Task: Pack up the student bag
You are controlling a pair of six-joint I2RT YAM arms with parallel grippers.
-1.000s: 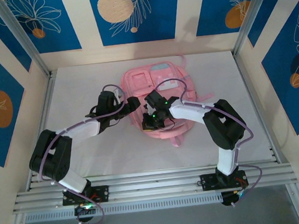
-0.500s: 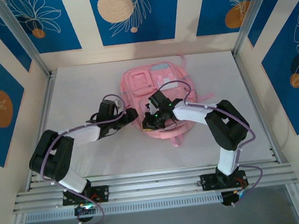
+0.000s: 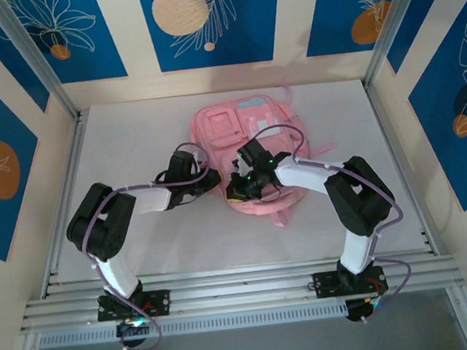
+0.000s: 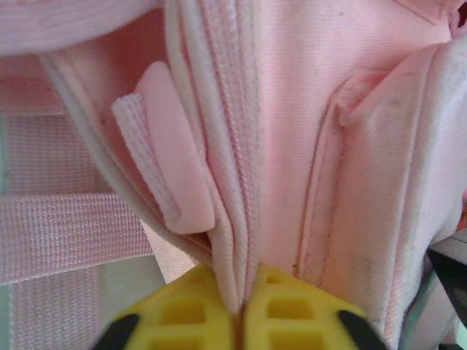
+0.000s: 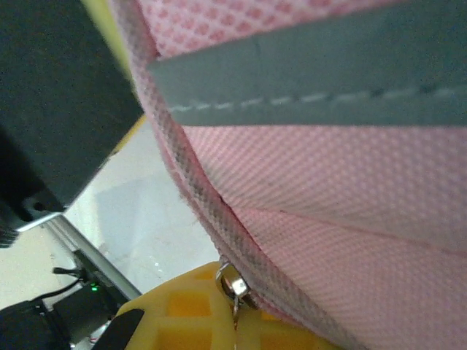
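The student bag [image 3: 254, 132] is a large soft pink backpack lying flat in the middle of the table. My left gripper [image 3: 209, 181] sits at the bag's left edge. In the left wrist view its yellow fingers [image 4: 182, 313] are shut on a fold of the bag's zipper seam [image 4: 233, 219], beside a pink rubber tab [image 4: 175, 160]. My right gripper [image 3: 239, 192] is over the bag's near part. In the right wrist view its yellow fingers [image 5: 190, 321] are shut on a small metal zipper pull [image 5: 235, 284] under the pink fabric [image 5: 343, 189] and grey trim [image 5: 328, 69].
The white table [image 3: 132, 135] is fenced by aluminium rails [image 3: 243, 285] in front and posts at the sides. A pink strap [image 3: 278, 218] trails from the bag's near edge. The left arm's dark body [image 5: 51, 109] looms close in the right wrist view.
The left arm has come down and its gripper has closed on the bag's left edge. The right gripper has shifted slightly up and right, and the bag has moved a little with it.
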